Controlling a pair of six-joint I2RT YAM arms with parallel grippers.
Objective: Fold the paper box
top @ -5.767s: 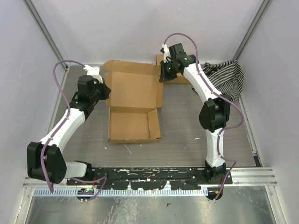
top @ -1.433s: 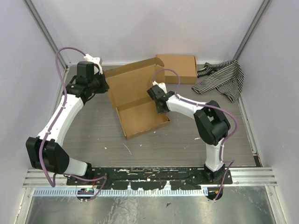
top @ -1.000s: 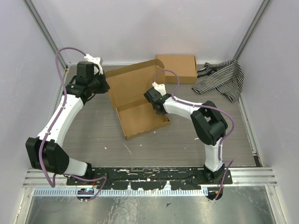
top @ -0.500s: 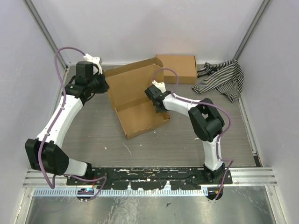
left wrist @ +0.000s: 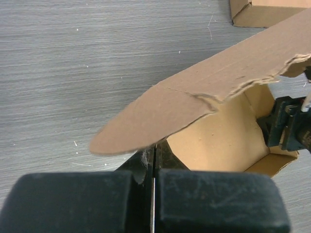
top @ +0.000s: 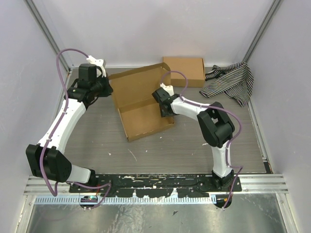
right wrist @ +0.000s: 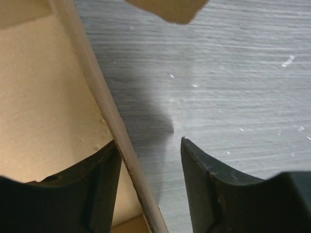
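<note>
The paper box point(top: 144, 120) lies mid-table, turned askew, its tray open and its lid point(top: 137, 86) raised at the far side. My left gripper point(top: 108, 90) is shut on the lid's left side flap; in the left wrist view the rounded flap point(left wrist: 160, 116) sits over my closed fingertips point(left wrist: 154, 148). My right gripper point(top: 165, 105) is open and straddles the tray's right wall point(right wrist: 99, 94). One finger point(right wrist: 97, 184) is inside the box, the other point(right wrist: 204, 179) is outside over the table. The right gripper also shows in the left wrist view point(left wrist: 286, 127).
A second flat brown cardboard box point(top: 183, 71) lies at the back, just behind the lid, and shows in the left wrist view point(left wrist: 265, 12). A striped cloth point(top: 231, 82) is bunched at the back right. Walls close in on both sides.
The box was turned askew with its lid still raised. My right gripper came down from the lid's far corner to the tray's right wall. In the last second the box shifted slightly left.
</note>
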